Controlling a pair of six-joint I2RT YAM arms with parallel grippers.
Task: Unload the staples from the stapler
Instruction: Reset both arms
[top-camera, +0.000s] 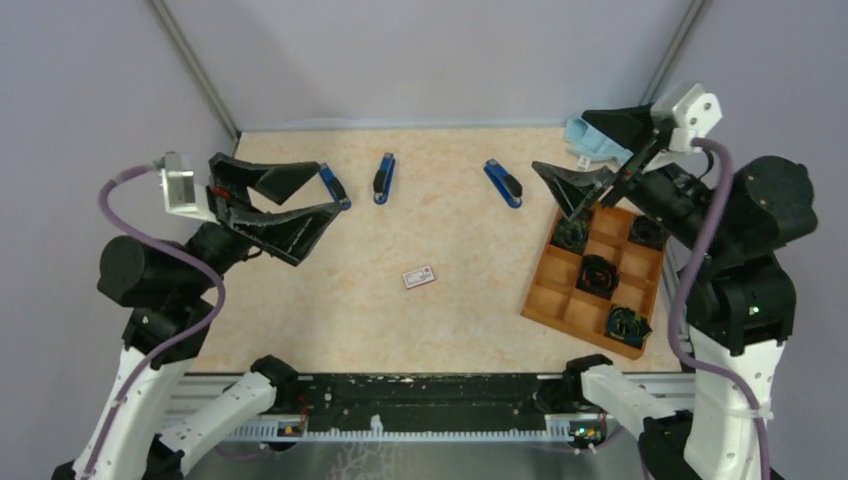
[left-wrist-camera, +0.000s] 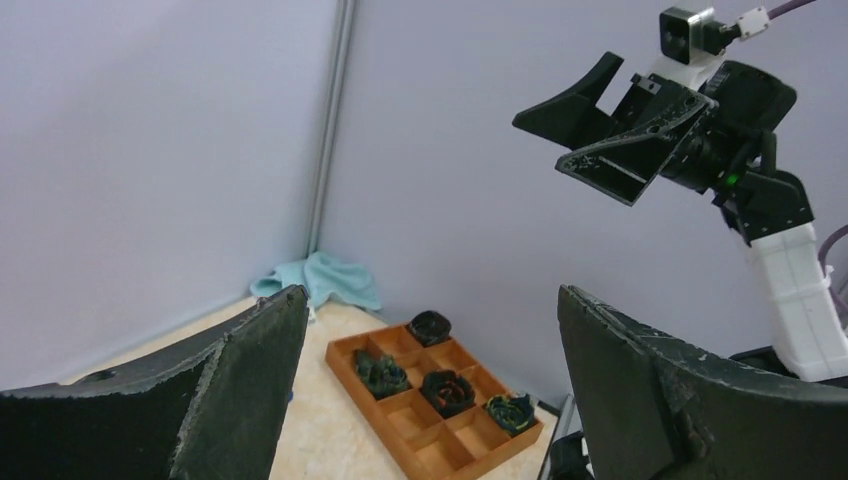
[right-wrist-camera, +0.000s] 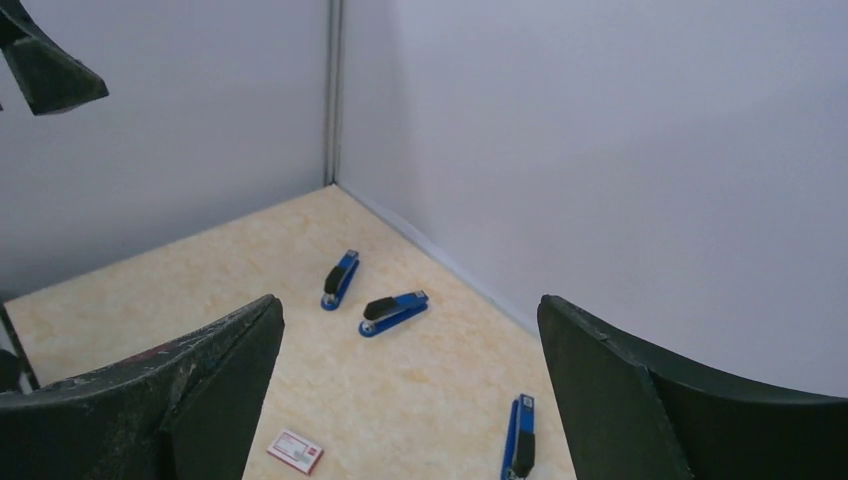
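Note:
Three blue-and-black staplers lie closed at the back of the table: left (top-camera: 335, 187), middle (top-camera: 384, 178) and right (top-camera: 504, 183). They also show in the right wrist view, left (right-wrist-camera: 340, 278), middle (right-wrist-camera: 395, 310) and right (right-wrist-camera: 520, 450). No staples are in view. My left gripper (top-camera: 322, 190) is open and empty, raised above the left stapler. In its own view (left-wrist-camera: 430, 300) nothing is between the fingers. My right gripper (top-camera: 562, 142) is open and empty, raised at the back right, and is empty in its own view (right-wrist-camera: 408, 305) too.
A small white box with a red label (top-camera: 418, 276) lies mid-table and shows in the right wrist view (right-wrist-camera: 295, 450). A wooden compartment tray (top-camera: 540, 290) with dark coiled items stands at the right. A light blue cloth (top-camera: 598, 140) lies in the back right corner.

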